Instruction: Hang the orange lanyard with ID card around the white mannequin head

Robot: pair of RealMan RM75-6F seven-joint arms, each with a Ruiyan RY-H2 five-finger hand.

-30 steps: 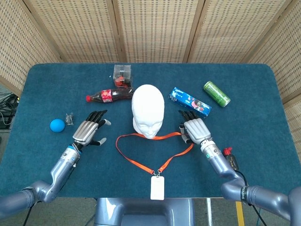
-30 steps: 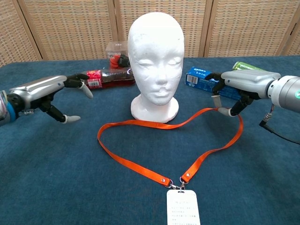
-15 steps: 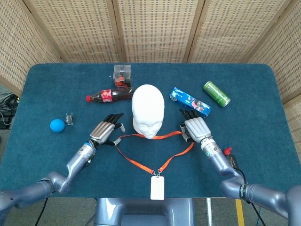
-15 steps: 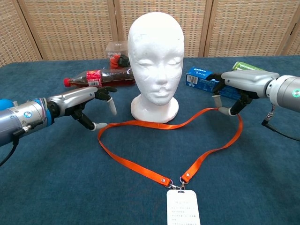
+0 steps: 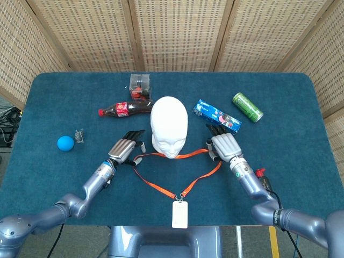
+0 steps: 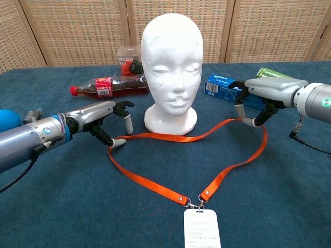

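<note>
Grasp step. Orange lanyard (image 6: 155, 178) lies flat on the worktop in front of the mannequin head (image 6: 171, 67), loop opening toward it, ID card (image 6: 201, 228) trailing away. Left hand (image 6: 106, 118) open, fingertip at the strap's left bend. Right hand (image 6: 256, 101) curled over the right bend; pinch probable, can't confirm. Next: both grip, lift, widen over the crown.

White mannequin head (image 6: 171, 62) upright on blue table, orange lanyard (image 6: 155, 182) looped flat before it, ID card (image 6: 201, 229) nearest camera

Cola bottle (image 5: 124, 109), green can (image 5: 247, 107), blue ball (image 5: 65, 143) — all on the table (image 5: 301, 161).
</note>
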